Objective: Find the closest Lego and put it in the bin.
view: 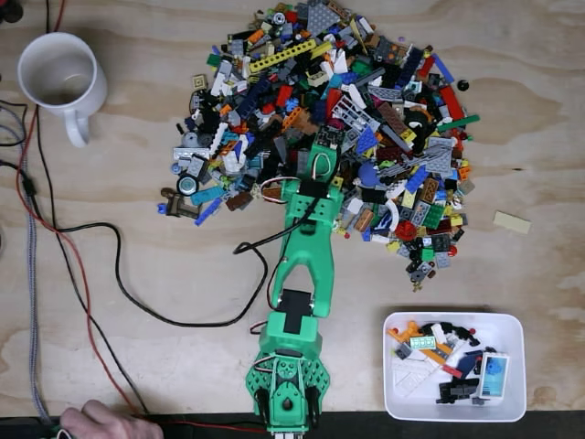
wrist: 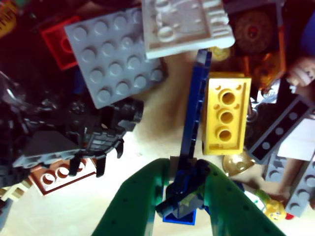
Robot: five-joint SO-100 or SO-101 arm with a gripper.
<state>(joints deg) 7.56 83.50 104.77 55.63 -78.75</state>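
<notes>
Wrist view: gripper closing around the near end of a long blue Lego, piece pinched between green jaws, long axis running straight ahead from them, beside a yellow brick. Fixed view: gripping at the pile's near edge, bin lying well behind, toward the lower right.

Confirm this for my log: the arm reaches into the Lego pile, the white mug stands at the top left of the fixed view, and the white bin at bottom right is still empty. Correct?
Not quite: the bin is not empty. The fixed view shows several pieces already lying in it. The rest holds: the green arm reaches into the Lego pile, and the white mug stands at the top left of that view.
</notes>
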